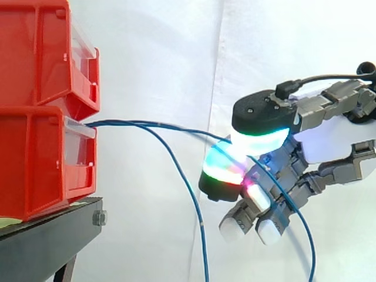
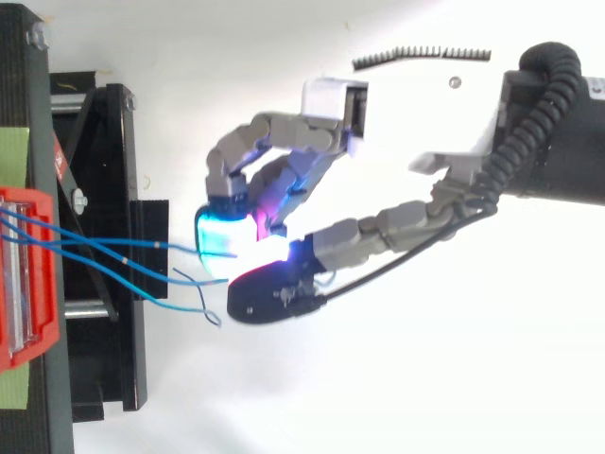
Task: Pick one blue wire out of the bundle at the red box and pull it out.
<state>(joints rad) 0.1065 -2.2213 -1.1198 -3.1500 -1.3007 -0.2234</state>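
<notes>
in the side view, two red bins are seen stacked on a black stand (image 1: 47,241) at the left, before a white curtain (image 1: 153,59). the bundle of blue wires is seen coming out of the clear front of the lower red bin (image 1: 35,164), just under the upper red bin (image 1: 35,53).

the hand (image 1: 329,144) is held to the right of the bins, well apart from them, with its fingers curled. one blue wire (image 1: 200,132) is pinched between two glowing fingertips (image 1: 258,114), one above it and one below. from the lower bin this wire is carried almost level across the gap to the pads. past the pinch it is seen dropping in front of the other curled fingers to the lower edge of the view.

a second blue wire (image 1: 189,194) is left ungrasped: it parts from the held one near the bin and hangs down in a curve between the stand and the hand.

in the top view, the held wire is seen reaching the cyan pad, while the loose wire ends (image 2: 213,317) are seen just beside the hand.
</notes>
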